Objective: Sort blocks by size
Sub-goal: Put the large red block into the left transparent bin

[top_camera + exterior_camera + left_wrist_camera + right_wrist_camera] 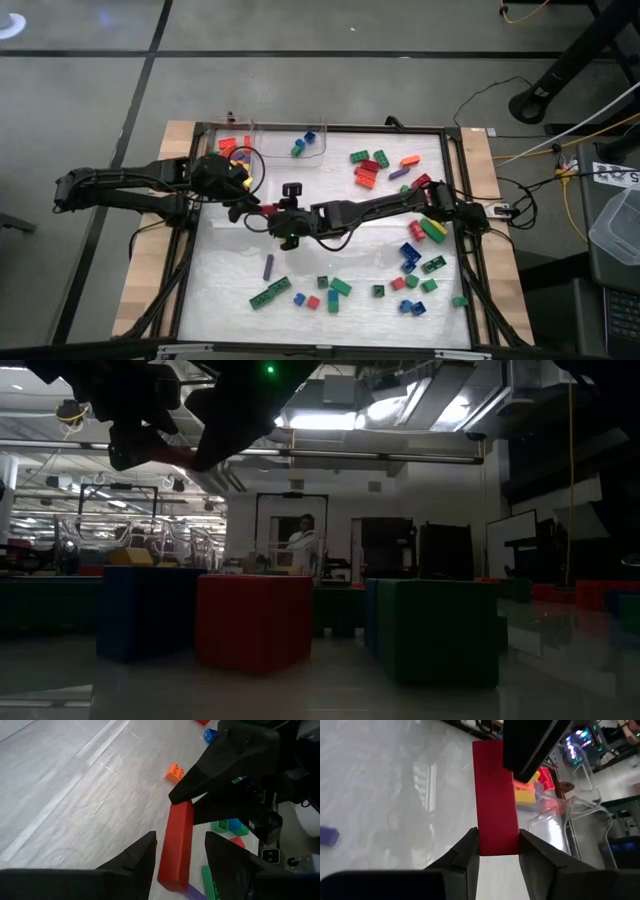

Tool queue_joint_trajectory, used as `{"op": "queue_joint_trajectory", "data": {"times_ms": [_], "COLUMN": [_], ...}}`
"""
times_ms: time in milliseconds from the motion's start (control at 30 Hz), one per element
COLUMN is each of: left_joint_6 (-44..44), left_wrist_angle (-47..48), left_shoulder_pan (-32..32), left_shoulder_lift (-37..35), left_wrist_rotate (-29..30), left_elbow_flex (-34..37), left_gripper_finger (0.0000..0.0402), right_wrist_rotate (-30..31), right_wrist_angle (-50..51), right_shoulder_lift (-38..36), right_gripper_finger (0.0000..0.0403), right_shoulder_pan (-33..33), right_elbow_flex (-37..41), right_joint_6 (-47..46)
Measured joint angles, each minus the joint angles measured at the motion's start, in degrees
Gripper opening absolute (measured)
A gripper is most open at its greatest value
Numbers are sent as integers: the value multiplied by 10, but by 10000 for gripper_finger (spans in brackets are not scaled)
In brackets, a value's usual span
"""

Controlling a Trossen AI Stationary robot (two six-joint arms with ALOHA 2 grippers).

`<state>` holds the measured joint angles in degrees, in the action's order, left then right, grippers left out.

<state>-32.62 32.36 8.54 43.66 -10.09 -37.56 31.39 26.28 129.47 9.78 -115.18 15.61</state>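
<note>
Above the left part of the worktop (230,280) a long brick (266,208) spans between the left claw (243,207) and right claw (277,214), with loose blocks (415,255) scattered to the right.
</note>
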Motion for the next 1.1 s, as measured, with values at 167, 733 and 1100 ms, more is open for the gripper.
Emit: {"op": "queue_joint_trajectory", "data": {"times_ms": [167, 733, 1100], "left_joint_6": [0, -21, -14], "left_wrist_angle": [0, -7, 8], "left_shoulder_pan": [0, 0, 22], "left_shoulder_lift": [0, 0, 0], "left_wrist_rotate": [1, 6, 67], "left_elbow_flex": [0, -1, 0], "left_gripper_finger": [157, 39, 39], "right_wrist_rotate": [7, 38, 126], "right_wrist_angle": [-41, -64, -46], "right_shoulder_lift": [0, 0, -2], "right_gripper_finger": [117, 118, 229], "right_shoulder_pan": [0, -1, -1], "right_elbow_flex": [0, 0, 0], "right_joint_6": [22, 49, -18]}}
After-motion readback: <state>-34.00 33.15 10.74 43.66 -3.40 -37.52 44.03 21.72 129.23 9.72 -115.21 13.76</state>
